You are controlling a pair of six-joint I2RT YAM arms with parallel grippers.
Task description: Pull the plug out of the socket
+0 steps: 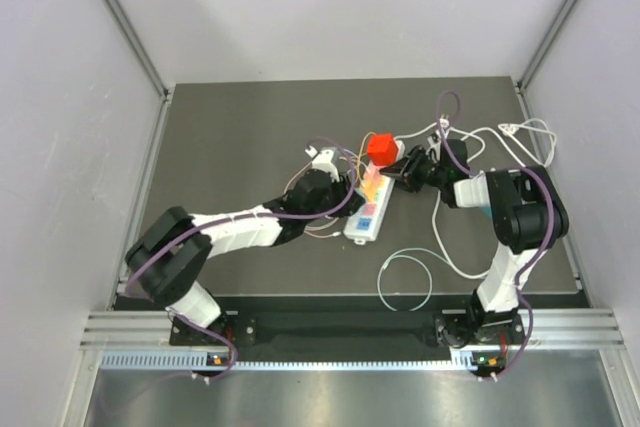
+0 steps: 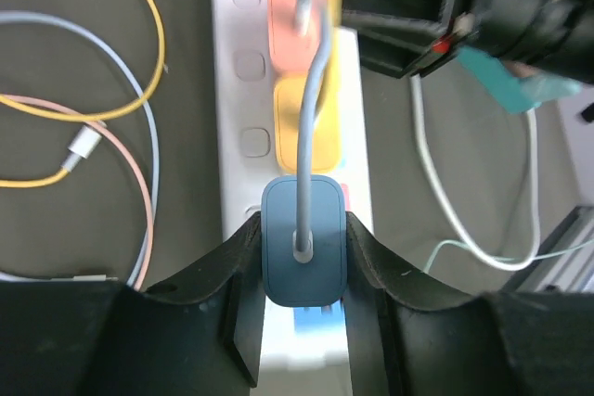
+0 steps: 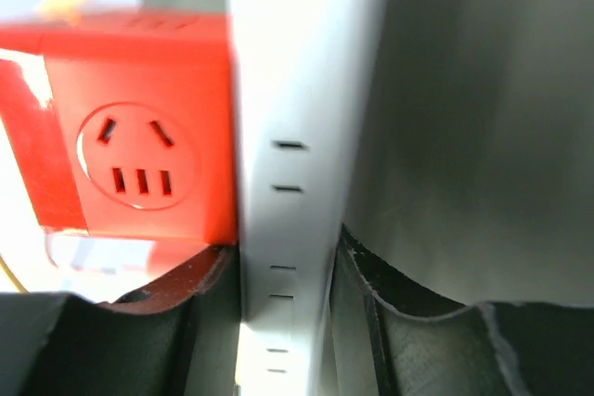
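A white power strip [image 1: 367, 211] lies mid-table with a red cube adapter [image 1: 381, 147] on its far end. In the left wrist view a dark blue plug [image 2: 303, 252] with a grey cord [image 2: 316, 99] sits over the strip [image 2: 243, 90], at its blue socket panel. My left gripper [image 2: 302, 229] is shut on the blue plug, one finger on each side; it also shows in the top view [image 1: 352, 190]. My right gripper [image 3: 283, 257] is shut on the strip's white side [image 3: 292, 90] beside the red cube [image 3: 139, 164]; it also shows in the top view [image 1: 403, 169].
Loose yellow [image 2: 139, 90], pink [image 2: 139, 201] and pale blue [image 2: 153, 136] cables lie left of the strip. White cables [image 1: 505, 137] trail over the table's right side and loop near the front edge [image 1: 405, 282]. Metal rails border the dark mat.
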